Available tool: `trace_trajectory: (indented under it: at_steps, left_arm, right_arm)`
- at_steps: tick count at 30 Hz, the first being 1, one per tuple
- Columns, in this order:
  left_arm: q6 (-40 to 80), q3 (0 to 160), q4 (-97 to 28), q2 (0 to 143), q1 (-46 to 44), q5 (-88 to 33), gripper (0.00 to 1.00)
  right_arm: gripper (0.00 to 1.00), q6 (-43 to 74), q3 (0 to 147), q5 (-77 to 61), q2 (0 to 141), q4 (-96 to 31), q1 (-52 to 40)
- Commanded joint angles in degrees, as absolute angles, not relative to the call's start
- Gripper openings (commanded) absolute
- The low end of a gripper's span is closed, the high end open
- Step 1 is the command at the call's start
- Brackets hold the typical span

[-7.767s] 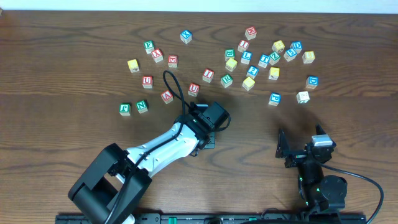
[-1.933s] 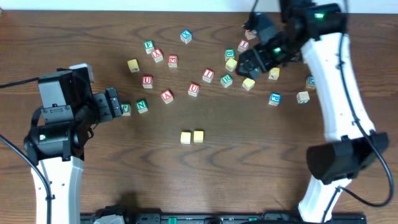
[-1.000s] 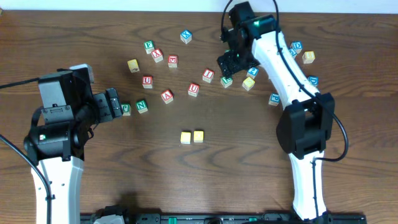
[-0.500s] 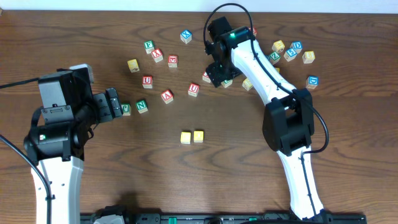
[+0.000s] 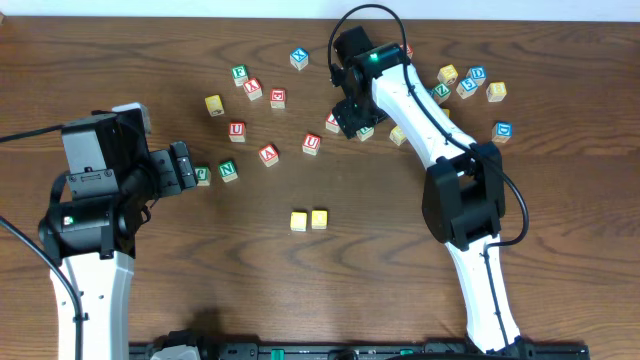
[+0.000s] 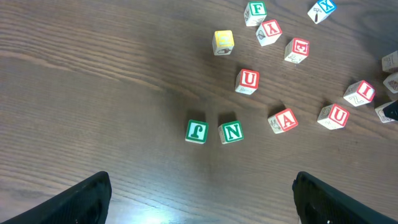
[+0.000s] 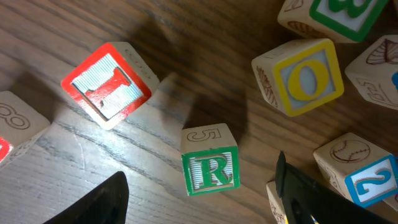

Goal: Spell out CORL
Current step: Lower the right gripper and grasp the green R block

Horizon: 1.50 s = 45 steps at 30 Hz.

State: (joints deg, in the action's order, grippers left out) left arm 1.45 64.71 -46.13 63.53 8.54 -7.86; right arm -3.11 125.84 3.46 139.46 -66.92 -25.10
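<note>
wood table (image 5: 400,250), dark grain, letter cubes scattered across the far half. right gripper (image 7: 200,182) is down in the cluster at far centre, jaws spread apart and gripping nothing. green r cube (image 7: 210,160) sits on the table in the gap between its two fingers, roughly centred. bare wood shows on each side of it and neither finger touches it. the r faces up, with a 5 on one side face.

close around it: red i cube (image 7: 109,84) on one side, white cube with a yellow o (image 7: 301,78) on the other, blue 2 cube (image 7: 367,175) just beside one finger.

two yellow cubes (image 5: 298,221) sit side by side, touching or nearly so, on bare table at the middle. they are well apart from the cluster and from both arms. their letters are not readable from above.

left gripper (image 6: 202,190) hangs over the left part of the table, jaws wide, empty. green n cube (image 6: 231,132) and a second green cube (image 6: 196,131) lie beside each other ahead of it, not between its fingers.
</note>
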Motion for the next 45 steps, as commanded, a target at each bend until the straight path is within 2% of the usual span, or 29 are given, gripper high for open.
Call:
trace_trajectory:
  at_steps: [1, 9, 13, 18, 27, 30, 34, 38, 45]
  left_arm:
    - [1.1, 65.9, -46.2, 63.2, 8.8, -8.5, 0.92]
    - [1.1, 65.9, -46.2, 63.2, 8.8, -8.5, 0.92]
    - [1.1, 65.9, -46.2, 63.2, 8.8, -8.5, 0.92]
    - [1.1, 65.9, -46.2, 63.2, 8.8, -8.5, 0.92]
    - [1.1, 65.9, -46.2, 63.2, 8.8, -8.5, 0.92]
    - [1.1, 65.9, -46.2, 63.2, 8.8, -8.5, 0.92]
    - [1.1, 65.9, -46.2, 63.2, 8.8, -8.5, 0.92]
    - [1.1, 65.9, -46.2, 63.2, 8.8, -8.5, 0.92]
    - [1.1, 65.9, -46.2, 63.2, 8.8, -8.5, 0.92]
  right_arm:
    - [0.72, -2.6, 124.8, 4.4, 139.9, -66.1, -25.3]
    - [0.71, -2.6, 122.1, 5.7, 139.9, -64.5, -25.3]
    - [0.60, -2.6, 121.9, 5.7, 140.0, -63.7, -25.3]
    - [0.62, -2.3, 120.4, 5.7, 140.0, -62.3, -25.5]
    - [0.59, -2.3, 119.1, 5.7, 140.0, -61.0, -25.5]
    - [0.51, -2.3, 119.1, 5.7, 140.0, -60.8, -25.5]
    - [0.45, -2.3, 119.1, 5.7, 140.0, -60.7, -25.5]
    - [0.27, -2.3, 119.1, 5.7, 140.0, -60.8, -25.5]
    - [0.20, -2.3, 119.1, 5.7, 140.0, -60.9, -25.5]
